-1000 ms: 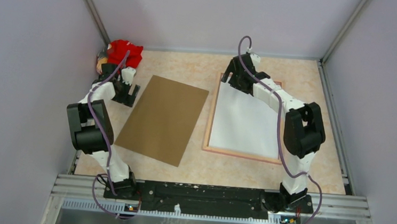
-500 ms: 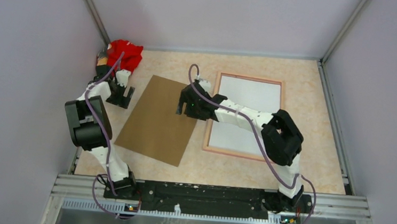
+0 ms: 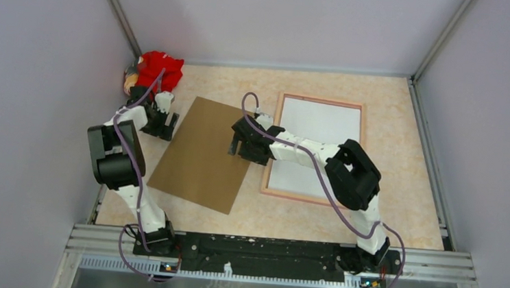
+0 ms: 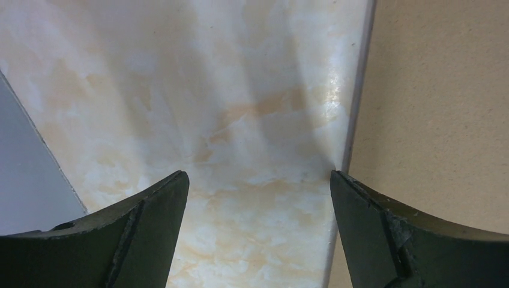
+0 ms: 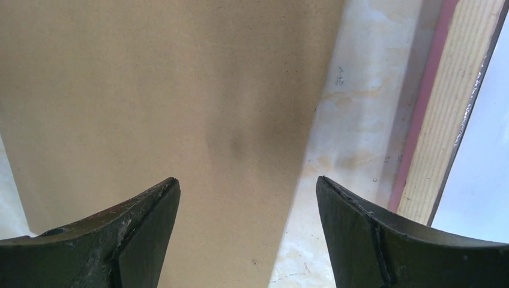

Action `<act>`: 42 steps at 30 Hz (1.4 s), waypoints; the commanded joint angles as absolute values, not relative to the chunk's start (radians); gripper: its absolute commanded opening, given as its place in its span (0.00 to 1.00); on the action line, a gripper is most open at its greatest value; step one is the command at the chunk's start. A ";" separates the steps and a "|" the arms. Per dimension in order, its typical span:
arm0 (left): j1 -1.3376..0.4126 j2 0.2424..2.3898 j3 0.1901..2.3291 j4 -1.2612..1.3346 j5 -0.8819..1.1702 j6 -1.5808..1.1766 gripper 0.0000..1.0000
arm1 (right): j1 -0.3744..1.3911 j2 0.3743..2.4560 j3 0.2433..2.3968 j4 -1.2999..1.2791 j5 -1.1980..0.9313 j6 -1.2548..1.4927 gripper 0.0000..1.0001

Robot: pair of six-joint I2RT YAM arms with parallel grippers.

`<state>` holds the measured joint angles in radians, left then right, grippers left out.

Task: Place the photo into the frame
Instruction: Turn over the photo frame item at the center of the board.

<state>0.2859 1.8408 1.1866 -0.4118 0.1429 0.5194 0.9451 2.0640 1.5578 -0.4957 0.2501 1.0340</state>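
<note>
Right pincer hangs spread wide and empty over the right edge of the brown backing board. One finger is above the board and the other above the bare surface beside the frame. Its arm rises from the near right corner, folds at a high elbow and stretches leftward, low across the frame's left rim. Left pincer, also spread and holding nothing, points down near the left edge, just beside the middle of the board's left side. Its arm doubles back at a raised elbow. The photo lies white side up inside the frame, right of the table's middle. Its printed face is hidden, and the right forearm covers part of its left side. A red bundle in the far left corner is hard to make out.
</note>
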 commanded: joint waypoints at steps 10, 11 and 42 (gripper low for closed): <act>0.249 1.851 1.120 -0.405 0.127 0.495 0.94 | 0.943 2.183 1.571 -0.471 0.220 1.089 0.84; 0.247 1.851 1.119 -0.405 0.130 0.494 0.93 | 0.942 2.187 1.571 -0.458 0.207 1.093 0.84; 0.187 1.882 1.071 -0.424 0.196 0.527 0.86 | 0.893 1.762 1.260 0.605 -0.248 1.134 0.81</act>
